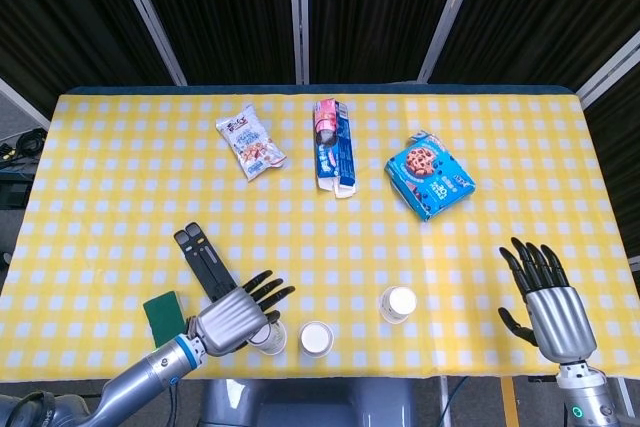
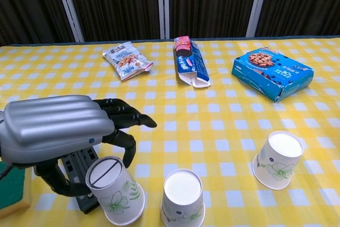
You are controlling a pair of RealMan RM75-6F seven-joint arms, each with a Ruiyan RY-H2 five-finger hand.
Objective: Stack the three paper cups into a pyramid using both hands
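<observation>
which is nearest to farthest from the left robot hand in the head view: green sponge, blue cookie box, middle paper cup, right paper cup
From the left robot hand:
1. Middle paper cup, just to its right at the near table edge.
2. Green sponge, to its left; only slightly farther than the cup.
3. Right paper cup, further right.
4. Blue cookie box, far side, to the right.

The whole desk (image 1: pixel 320 197) is seen from high above by the head view, looking steeply down. From low at the 6 o'clock edge, the chest view faces 12 o'clock, very near. The cups (image 2: pixel 182 196) and snacks are shared by both.
</observation>
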